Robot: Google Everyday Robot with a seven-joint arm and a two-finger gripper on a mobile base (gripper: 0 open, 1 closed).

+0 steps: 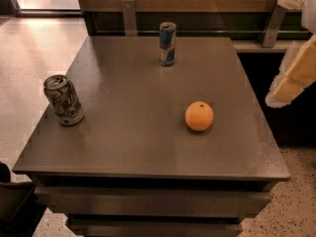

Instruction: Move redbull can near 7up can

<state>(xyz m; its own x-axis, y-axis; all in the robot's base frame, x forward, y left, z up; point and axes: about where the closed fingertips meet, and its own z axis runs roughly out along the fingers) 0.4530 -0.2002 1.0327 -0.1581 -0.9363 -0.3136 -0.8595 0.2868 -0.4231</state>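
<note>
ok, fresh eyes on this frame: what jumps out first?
The orange stands out first, bright against the grey table, right of centre. Then the two cans, far apart: the redbull can upright at the far edge, the 7up can near the left edge. The pale hand hangs off the table's right side, touching nothing.

Dim warm light, floor [34, 48] glare upper left, end effector [295, 46] bright at right.
</note>
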